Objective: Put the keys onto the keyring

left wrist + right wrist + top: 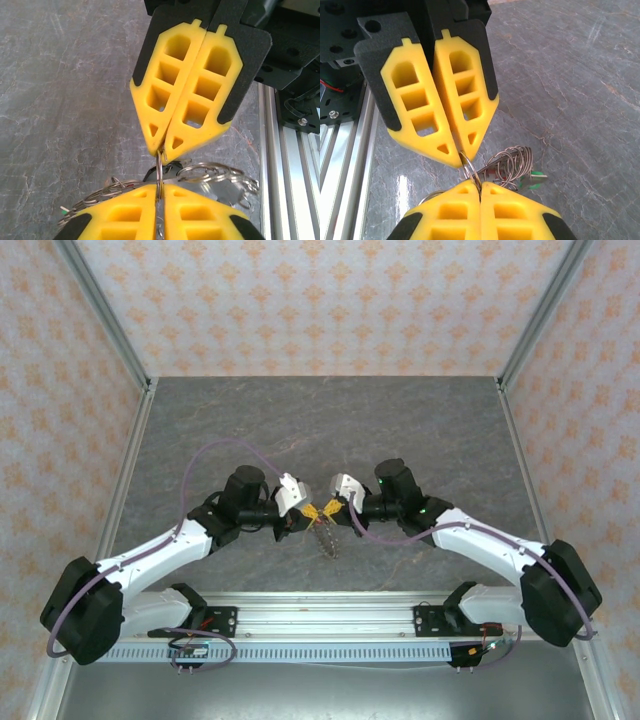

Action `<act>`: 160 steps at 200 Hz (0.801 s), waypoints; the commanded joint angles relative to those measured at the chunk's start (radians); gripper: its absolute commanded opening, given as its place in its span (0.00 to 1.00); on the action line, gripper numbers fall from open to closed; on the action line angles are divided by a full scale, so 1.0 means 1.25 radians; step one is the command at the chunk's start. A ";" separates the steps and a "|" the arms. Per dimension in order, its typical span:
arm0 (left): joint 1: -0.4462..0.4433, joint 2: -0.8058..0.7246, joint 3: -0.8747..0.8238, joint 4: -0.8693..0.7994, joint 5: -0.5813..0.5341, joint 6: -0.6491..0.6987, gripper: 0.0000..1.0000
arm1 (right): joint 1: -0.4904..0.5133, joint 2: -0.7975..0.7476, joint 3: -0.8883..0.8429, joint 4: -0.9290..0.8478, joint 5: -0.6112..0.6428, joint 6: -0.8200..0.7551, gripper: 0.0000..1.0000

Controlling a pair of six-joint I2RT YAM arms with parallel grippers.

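The two hands are seen tip to tip near the middle of the grey surface (pixel 400 430), a little toward 6 o'clock in the top view. The left hand (pixel 309 512) is placed at 9 o'clock of the meeting point and the right hand (pixel 335 507) at 3 o'clock. Both hands are closed down narrow, the yellow fingers (pixel 200 90) of each pressed together. A thin wire loop of the keyring (pixel 328 540) is pinched at the tips of both hands, so the loop is held from two sides at once. The rest of the keyring, a bunch of coiled wire, is seen at 6 o'clock of the hands in the top view. In the right wrist view a small green-headed key (pixel 536 176) is seen at 4 o'clock of that bunch. Whether the bunch is touching the surface cannot be told.
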 commanded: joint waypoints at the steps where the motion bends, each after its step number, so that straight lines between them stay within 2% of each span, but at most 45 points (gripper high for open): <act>1: -0.009 -0.014 0.007 0.015 -0.006 0.008 0.13 | -0.001 -0.021 0.045 -0.038 -0.005 -0.025 0.00; 55: -0.024 0.016 0.045 -0.034 0.013 0.041 0.17 | 0.032 -0.004 0.092 -0.126 0.039 -0.075 0.00; 96: -0.031 0.046 0.075 -0.082 0.043 0.074 0.20 | 0.034 -0.005 0.090 -0.104 0.037 -0.074 0.00; 119: -0.032 0.062 0.081 -0.092 0.052 0.081 0.13 | 0.034 -0.008 0.086 -0.094 0.040 -0.075 0.00; 138: -0.032 0.060 0.077 -0.091 0.041 0.079 0.00 | 0.034 -0.016 0.071 -0.075 0.063 -0.067 0.00; 160: -0.032 0.037 0.052 -0.049 0.003 0.052 0.00 | 0.034 -0.027 0.037 -0.035 0.091 -0.041 0.00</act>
